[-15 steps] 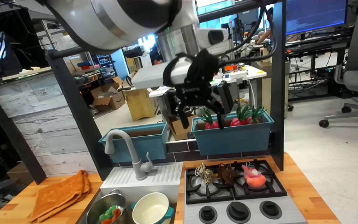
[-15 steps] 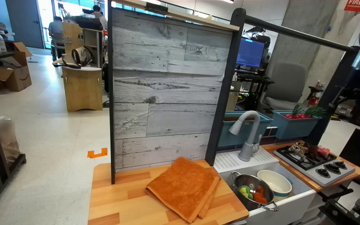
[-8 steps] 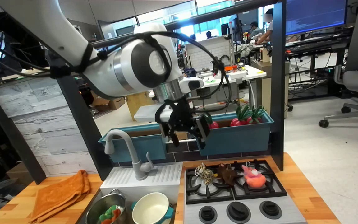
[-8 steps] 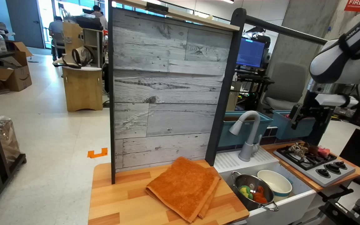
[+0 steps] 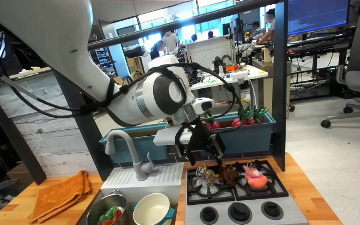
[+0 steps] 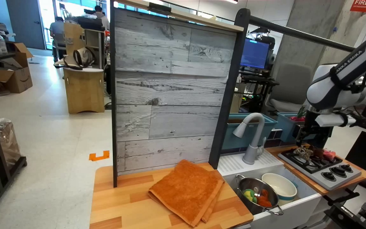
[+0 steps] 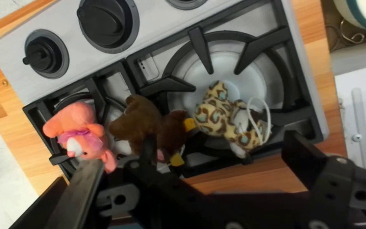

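1. The hand (image 5: 206, 162) is released: its fingers stand well apart with nothing gripped, poised above the back edge of the stove (image 5: 223, 206).
2. The leopard (image 7: 214, 117) lies on the stove's grate, just below the hand; in the wrist view it shows between the two fingertips.
3. The brown toy (image 7: 141, 117) lies on the grate beside the leopard. One fingertip overlaps it in the wrist view; I cannot tell whether they touch.
4. The pink toy (image 7: 81, 125) lies on the brown toy's other side.
5. The stove sits on the worktop (image 5: 306, 195), next to the sink (image 6: 297, 206).
6. In the sink stand a cream pot (image 5: 152, 209) and a steel pot (image 6: 253, 182) with toy food (image 6: 264, 199) inside.
7. Past the sink, a folded towel (image 6: 187, 190) rests on the worktop.
8. Behind hang two planters (image 5: 248, 139), one with radishes (image 5: 235, 122).
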